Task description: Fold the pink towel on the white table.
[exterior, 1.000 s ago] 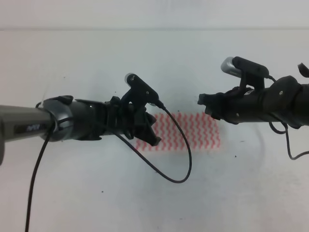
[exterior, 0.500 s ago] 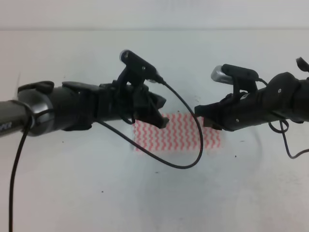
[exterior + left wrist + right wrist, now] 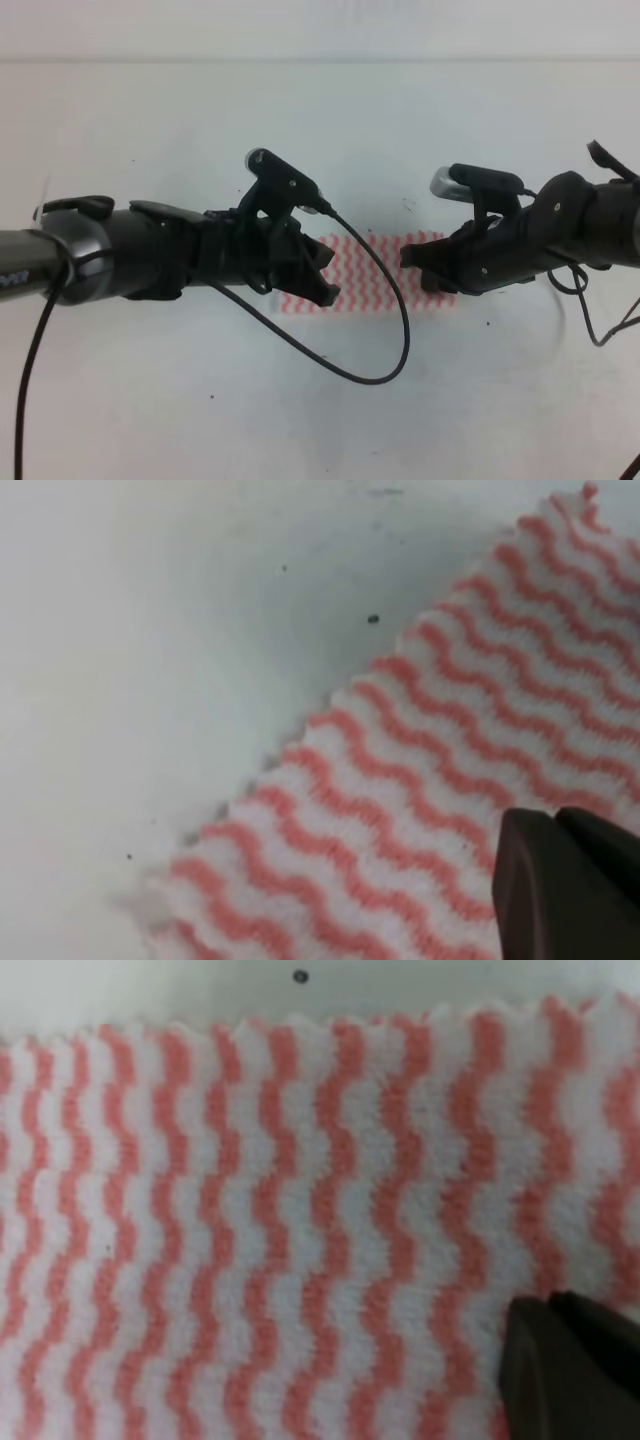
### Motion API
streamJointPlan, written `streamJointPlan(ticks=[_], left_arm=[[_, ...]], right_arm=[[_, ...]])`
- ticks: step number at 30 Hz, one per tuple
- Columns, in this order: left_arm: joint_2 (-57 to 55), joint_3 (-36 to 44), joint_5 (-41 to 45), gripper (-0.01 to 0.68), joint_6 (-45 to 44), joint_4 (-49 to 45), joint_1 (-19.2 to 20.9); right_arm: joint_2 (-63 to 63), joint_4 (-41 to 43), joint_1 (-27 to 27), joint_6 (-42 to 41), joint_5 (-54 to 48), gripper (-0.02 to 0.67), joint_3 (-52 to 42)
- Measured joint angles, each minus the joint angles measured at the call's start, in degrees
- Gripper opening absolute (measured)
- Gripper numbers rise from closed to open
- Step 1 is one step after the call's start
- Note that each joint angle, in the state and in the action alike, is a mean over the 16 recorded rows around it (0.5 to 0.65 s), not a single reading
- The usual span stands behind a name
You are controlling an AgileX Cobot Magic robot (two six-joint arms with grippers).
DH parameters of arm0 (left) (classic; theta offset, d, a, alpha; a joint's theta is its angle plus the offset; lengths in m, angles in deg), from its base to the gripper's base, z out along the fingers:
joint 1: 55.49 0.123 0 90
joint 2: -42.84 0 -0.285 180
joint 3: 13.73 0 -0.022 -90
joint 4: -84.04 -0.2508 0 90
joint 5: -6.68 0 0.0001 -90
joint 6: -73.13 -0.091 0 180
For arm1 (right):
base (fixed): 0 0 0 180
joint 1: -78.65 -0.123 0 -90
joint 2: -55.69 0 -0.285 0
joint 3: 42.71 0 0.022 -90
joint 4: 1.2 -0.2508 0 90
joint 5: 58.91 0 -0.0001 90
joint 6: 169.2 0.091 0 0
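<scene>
No legible text or labels.

Both end effectors (image 3: 318, 272) (image 3: 418, 262) low, inward-pointing

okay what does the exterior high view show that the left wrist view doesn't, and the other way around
Only the exterior high view shows both arms, the left gripper and right gripper low over opposite ends of the pink towel, plus a looping black cable. Only the left wrist view shows the towel's frayed, scalloped edge and weave close up, and a dark fingertip over the cloth. Both show the pink-and-white wavy towel lying flat on the white table with tiny dark specks.
</scene>
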Motion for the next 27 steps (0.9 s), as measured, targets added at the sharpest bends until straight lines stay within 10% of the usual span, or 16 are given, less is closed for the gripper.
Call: streamJointPlan(ticks=[27], left_arm=[[-0.68, 0.33, 0.3, -0.005, 0.18, -0.56, 0.0]], right_arm=[[0.51, 0.53, 0.0, 0.01, -6.04, -0.015, 0.12]])
